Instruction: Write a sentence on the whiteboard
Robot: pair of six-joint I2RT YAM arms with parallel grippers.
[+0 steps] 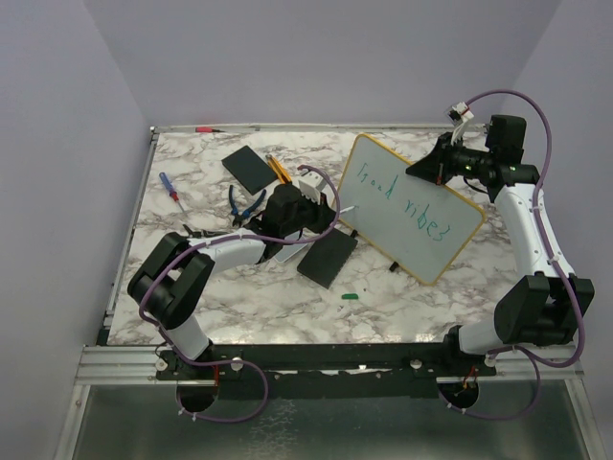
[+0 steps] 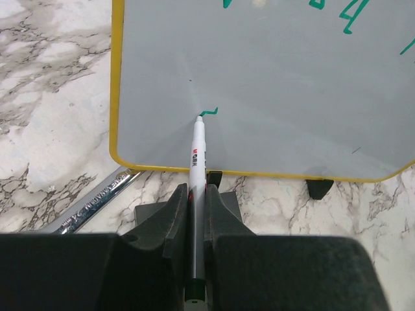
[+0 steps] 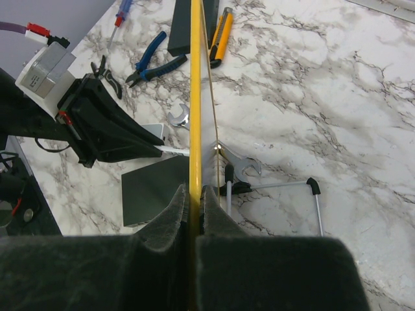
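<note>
The whiteboard [image 1: 421, 216], white with a yellow rim, stands tilted on its wire stand at centre right. The sentence [image 1: 397, 199] runs across it in one line of green handwriting. My right gripper [image 1: 428, 169] is shut on the board's upper edge; the wrist view shows its jaws pinching the yellow rim [image 3: 194, 97] edge-on. My left gripper [image 2: 197, 194] is shut on a white marker [image 2: 198, 155]. The marker's tip touches the whiteboard [image 2: 279, 84] near its lower corner, at a short green stroke [image 2: 209, 113]. In the top view the left gripper [image 1: 311, 209] sits just left of the board.
One black slab [image 1: 328, 257] lies in front of the board, another [image 1: 248, 165] at the back. Blue pliers [image 1: 244, 203], a screwdriver [image 1: 170, 187] and a yellow knife [image 1: 279, 170] lie at left. A green cap [image 1: 351, 296] lies near the front. A wrench [image 2: 91, 201] is beside the board's foot [image 2: 319, 188].
</note>
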